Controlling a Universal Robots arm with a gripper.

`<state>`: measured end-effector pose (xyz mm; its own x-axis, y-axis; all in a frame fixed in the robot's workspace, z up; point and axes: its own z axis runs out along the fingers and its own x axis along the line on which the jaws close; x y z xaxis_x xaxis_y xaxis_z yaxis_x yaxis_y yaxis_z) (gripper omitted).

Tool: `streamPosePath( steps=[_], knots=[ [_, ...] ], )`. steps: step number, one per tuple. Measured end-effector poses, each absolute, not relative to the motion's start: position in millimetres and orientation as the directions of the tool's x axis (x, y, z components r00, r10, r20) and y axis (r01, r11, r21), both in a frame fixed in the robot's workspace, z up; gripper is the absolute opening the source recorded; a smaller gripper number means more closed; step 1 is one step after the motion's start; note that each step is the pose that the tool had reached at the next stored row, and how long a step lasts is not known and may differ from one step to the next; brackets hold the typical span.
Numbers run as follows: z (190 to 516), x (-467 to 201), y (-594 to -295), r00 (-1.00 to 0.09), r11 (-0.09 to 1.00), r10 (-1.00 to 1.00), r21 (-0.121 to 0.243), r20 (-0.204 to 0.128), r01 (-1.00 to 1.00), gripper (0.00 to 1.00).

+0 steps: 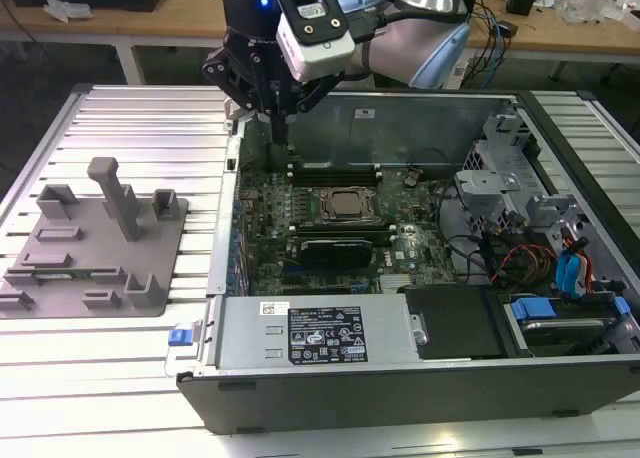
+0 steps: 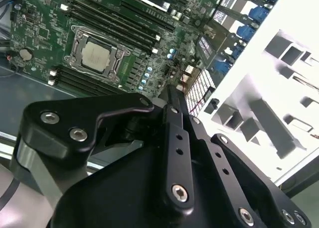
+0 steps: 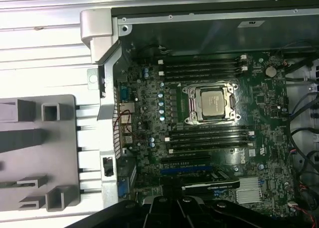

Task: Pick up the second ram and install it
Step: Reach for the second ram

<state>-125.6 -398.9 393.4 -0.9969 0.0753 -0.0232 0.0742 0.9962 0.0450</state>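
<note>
A: Tray sits on your table, at the exterior view's left of the case, apart from it.
B: In the case you have the board flat on the floor, socket mid-board.
A: In the exterior view, rear slots lie behind the socket and front slots before it.
B: Power supply before the board, at the near edge. Drive cage at the exterior view's right.
A: Your gripper hangs over the board's far corner, near the rear slots.
</note>
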Motion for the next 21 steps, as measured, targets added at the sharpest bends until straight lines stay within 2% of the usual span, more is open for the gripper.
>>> streamPosePath(
  steps=[21],
  knots=[
    [393.2,-178.4,-398.9,-0.997,0.996,0.075,0.046,-0.03,0.074,0.08]
  ],
)
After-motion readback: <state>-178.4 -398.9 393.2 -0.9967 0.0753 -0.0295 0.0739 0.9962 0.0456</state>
